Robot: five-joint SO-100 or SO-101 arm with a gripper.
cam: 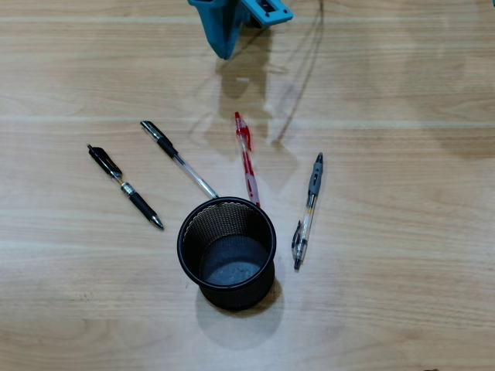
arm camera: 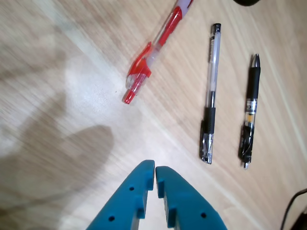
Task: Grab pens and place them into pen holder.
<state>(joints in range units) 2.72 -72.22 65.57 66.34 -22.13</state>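
Note:
Four pens lie fanned out on the wooden table around the round black mesh pen holder, which stands upright with nothing inside. They are a short black pen, a clear pen with a black cap, a red pen and a clear-and-grey pen. My blue gripper is shut with nothing between its tips. It hovers above bare table short of the red pen's end. In the overhead view the gripper shows at the top edge.
A cable's thin shadow runs down the table from the top of the overhead view, and a dark cable shows at the wrist view's lower right corner. The arm's shadow falls on the table near the red pen.

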